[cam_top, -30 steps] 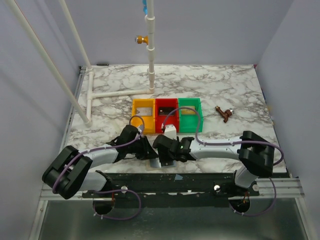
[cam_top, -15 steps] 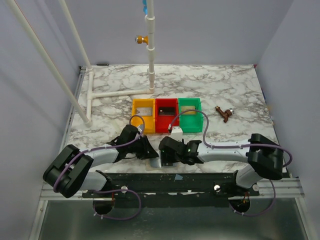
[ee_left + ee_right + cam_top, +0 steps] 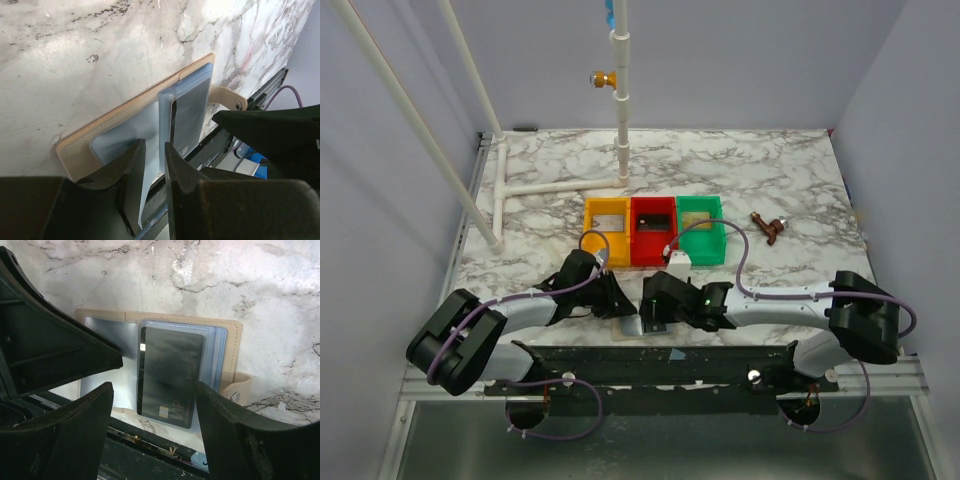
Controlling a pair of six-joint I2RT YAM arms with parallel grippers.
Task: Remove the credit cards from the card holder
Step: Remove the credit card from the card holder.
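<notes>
**Card holder pinned open at near edge; one dark card in its sleeve**

Small tan-beige bifold card holder point(image 3: 231, 347) lies spread flat on the white marble-patterned table point(image 3: 770, 180), at its near edge, between the two arms. Left gripper point(image 3: 152, 150) sits low on the holder's left side. Its jaws are nearly together, pinched on a translucent grey-blue sleeve leaf point(image 3: 150, 130) of the holder. Right gripper point(image 3: 152, 387) hangs over the holder from the right, jaws well apart and gripping nothing. It straddles a thin black plastic credit card point(image 3: 167, 372) that sits inside the top clear sleeve.

Assessment: the card is light, stiff and slick, and it lies flush in a snug pocket, so a flat pinch from above will likely slide off. The best hold is on an exposed short edge, drawing the card out along the sleeve's opening. Whether any edge protrudes cannot be told. The holder is soft and light, so it will likely drag along unless the left pinch holds it down.
</notes>
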